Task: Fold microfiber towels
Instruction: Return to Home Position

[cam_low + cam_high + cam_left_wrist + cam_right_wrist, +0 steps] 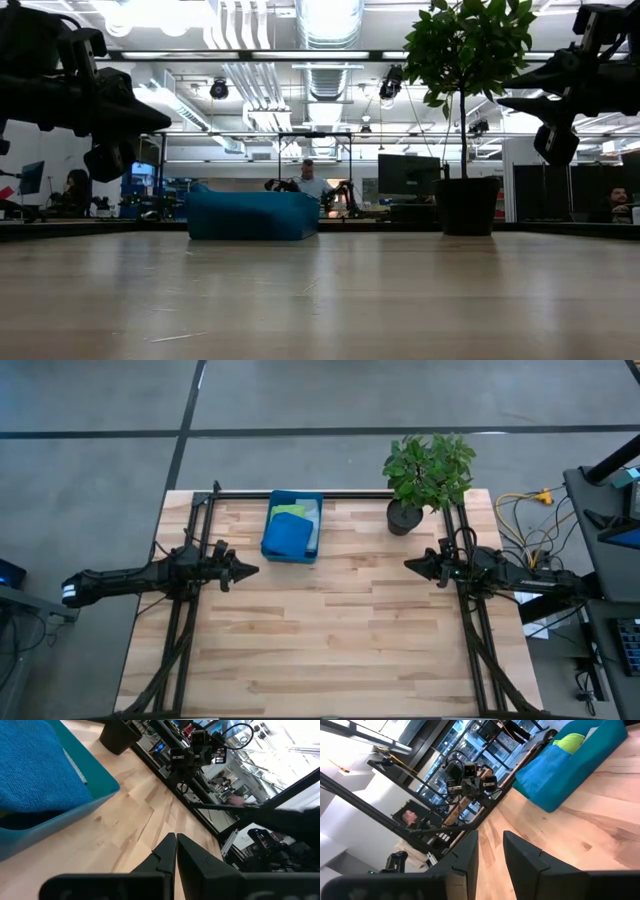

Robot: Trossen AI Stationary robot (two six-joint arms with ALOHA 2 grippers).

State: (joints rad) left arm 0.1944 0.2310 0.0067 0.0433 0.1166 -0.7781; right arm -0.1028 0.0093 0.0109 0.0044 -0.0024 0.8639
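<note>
The left gripper point(250, 570) hovers over the bench point(330, 630) near its left edge, fingers pressed together and holding nothing. The right gripper point(408, 565) hangs opposite it near the right edge, its fingers a narrow gap apart and likewise empty; the two point at each other across bare wood. The towels lie apart from both, in the bin point(270, 525), which stands at the far edge of the bench, nearer the left gripper than the right. The blue towel point(288, 537) lies folded on top, filling most of the bin. The green towel point(289, 511) shows behind it at the far end, and a grey towel point(313, 530) shows as a strip along the wall facing the right gripper. A plant point(428, 470) in a dark pot point(402, 517) stands by the far right corner. Beyond the bench the low view shows an open workroom with ceiling ducts, screens and a person point(308, 180) seated behind the bin.
</note>
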